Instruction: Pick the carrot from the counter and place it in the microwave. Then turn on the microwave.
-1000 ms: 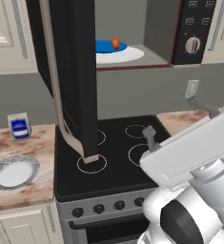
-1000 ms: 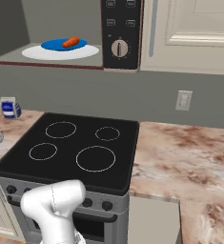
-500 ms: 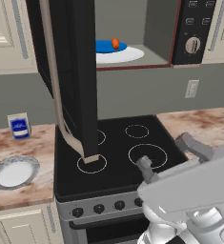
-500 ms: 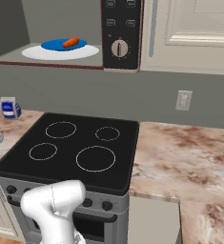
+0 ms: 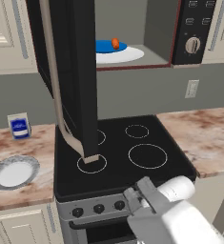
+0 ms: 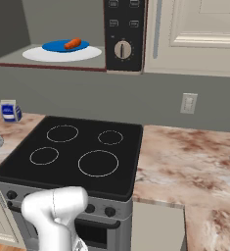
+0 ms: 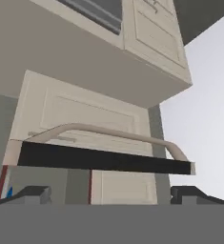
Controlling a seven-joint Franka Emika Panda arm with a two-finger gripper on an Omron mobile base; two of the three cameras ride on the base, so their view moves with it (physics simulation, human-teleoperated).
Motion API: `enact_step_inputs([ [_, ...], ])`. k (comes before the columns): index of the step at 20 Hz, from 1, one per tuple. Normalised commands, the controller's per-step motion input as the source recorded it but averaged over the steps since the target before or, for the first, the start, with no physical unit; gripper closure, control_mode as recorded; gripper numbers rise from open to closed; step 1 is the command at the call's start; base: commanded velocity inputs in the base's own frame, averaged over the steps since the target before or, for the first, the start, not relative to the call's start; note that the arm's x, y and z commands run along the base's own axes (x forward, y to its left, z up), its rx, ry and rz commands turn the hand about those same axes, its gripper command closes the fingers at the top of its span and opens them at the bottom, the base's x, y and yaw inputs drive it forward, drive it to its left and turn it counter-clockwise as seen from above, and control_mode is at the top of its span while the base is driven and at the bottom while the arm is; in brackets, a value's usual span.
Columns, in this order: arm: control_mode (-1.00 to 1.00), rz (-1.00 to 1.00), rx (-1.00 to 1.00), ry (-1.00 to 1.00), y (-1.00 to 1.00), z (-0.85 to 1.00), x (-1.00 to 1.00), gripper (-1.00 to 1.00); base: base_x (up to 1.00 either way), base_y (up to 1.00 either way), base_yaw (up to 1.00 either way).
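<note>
The carrot [image 5: 115, 43] already lies inside the microwave [image 5: 132, 33], on the blue plate [image 5: 106, 46] that sits on the white turntable [image 5: 120, 55], well above and ahead of the pincer [image 7: 111, 193]. The pincer hangs low in front of the stove [image 5: 123, 152], its jaws spread wide and holding nothing, with one dark fingertip [image 7: 32, 193] at each side of the hand view. Straight ahead of and above it stands the open microwave door [image 7: 104, 159], seen edge-on, with its pale bar handle [image 7: 108, 131] arching over the edge.

The placing step looks done, so my judgement is that the door is the thing to handle next. It is stiff, broad and hinged, so it will swing rather than lift, and should move with a light push. The flat face near the free edge, or the handle, gives the most leverage; the handle is smooth and rounded, so a pinch there could slip. The carrot is small, light and round, and may roll on the plate if the door slams. The round silver knob [image 6: 122, 49] on the control panel, up and to the right of the pincer, will need a firm pinch across its rim to turn. The marbled bench [image 6: 185, 162] lies below it, to the right.
</note>
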Motion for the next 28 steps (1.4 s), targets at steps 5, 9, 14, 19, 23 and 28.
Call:
enact_step_inputs([
  [5,-1.00,-0.37,-0.03,0.00,0.32,-0.43,0.11,-1.00,0.00,0.00,0.00],
  [9,-1.00,-0.30,-0.01,0.00,0.54,-0.16,0.44,-1.00,0.00,0.00,0.00],
  [14,-1.00,-0.21,0.00,0.00,0.69,0.03,0.50,-1.00,0.00,0.00,0.00],
  [19,-1.00,-0.18,0.00,0.00,0.56,0.06,0.47,-1.00,0.00,0.00,0.00],
  [23,-1.00,-0.18,0.00,0.01,0.31,0.00,0.58,-1.00,0.00,0.00,0.00],
  [28,-1.00,-0.18,0.00,0.05,0.13,0.03,0.75,-1.00,0.00,0.00,0.00],
])
